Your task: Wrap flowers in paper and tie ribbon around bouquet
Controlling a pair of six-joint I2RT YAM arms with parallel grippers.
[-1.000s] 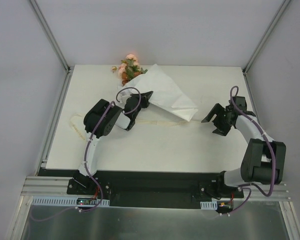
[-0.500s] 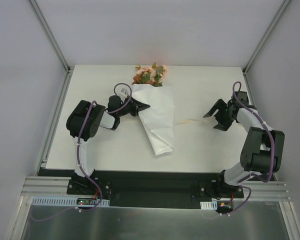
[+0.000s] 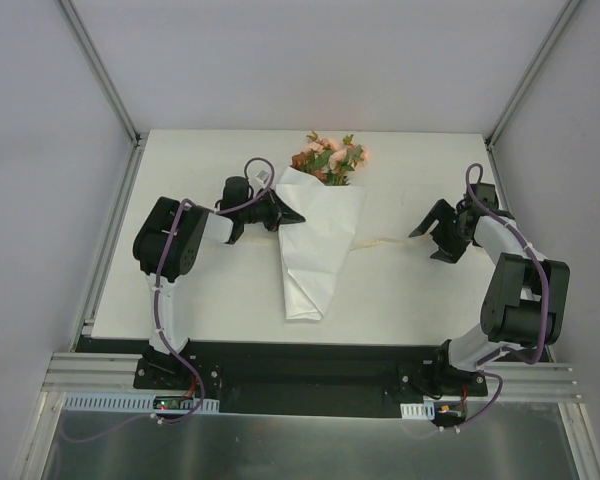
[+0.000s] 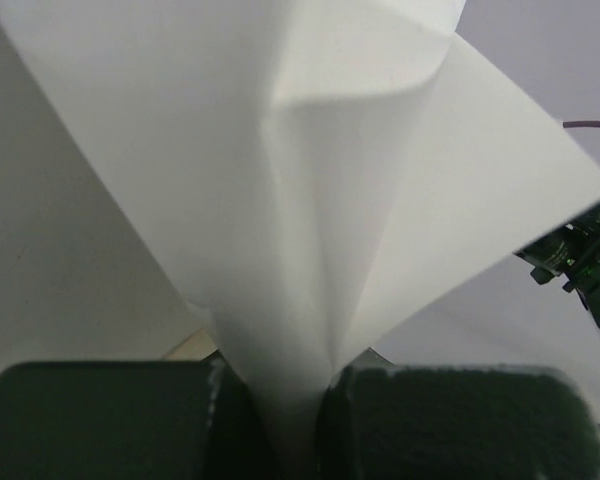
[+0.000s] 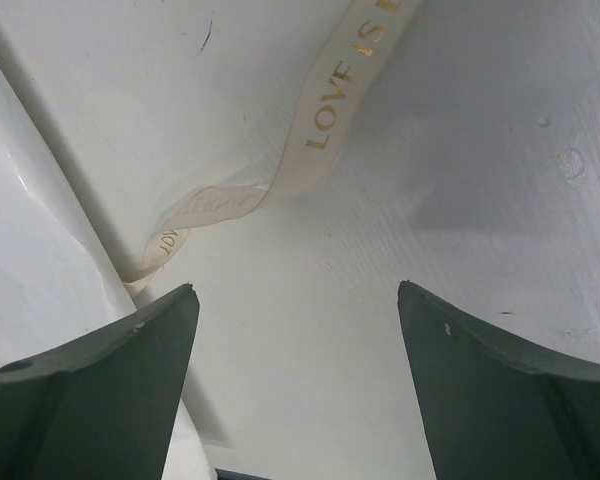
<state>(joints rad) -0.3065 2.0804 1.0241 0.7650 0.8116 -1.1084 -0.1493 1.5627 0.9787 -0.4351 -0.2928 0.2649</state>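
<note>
Left gripper (image 3: 284, 214): pressed together on the left edge of the paper (image 3: 318, 240), at the cone's upper part, over the middle of the table (image 3: 210, 290).
Right gripper (image 3: 433, 241): jaws spread wide, nothing between them, over the table's right side and well apart from the paper.
Paper, position: lies folded into a cone across the table's centre.
Paper, long axis: runs from the table's far edge toward its near edge; the wide mouth faces the far edge, and the narrow tip points at the near edge, leaning slightly left.
Flowers (image 3: 330, 160): pink, peach and orange blooms with green leaves stick out of the wide mouth, close to the table's far edge.
Ribbon (image 3: 382, 242): thin cream strip flat on the table, leading out from the cone's right side toward the table's right side.
Top view only: whole cone, blooms and both arms together.
Left wrist view only: the left gripper (image 4: 300, 400) has its dark pads tight on a pinched fold, and the paper (image 4: 310, 200) fans upward in matte creased pleats.
Right wrist view only: the right gripper (image 5: 295, 300) frames the ribbon (image 5: 325, 130), which is translucent, twisted once and printed with gold letters reading LOVE; the paper's (image 5: 35, 250) glossy edge covers the ribbon's middle; the table (image 5: 480, 160) surface is white and faintly scuffed.
</note>
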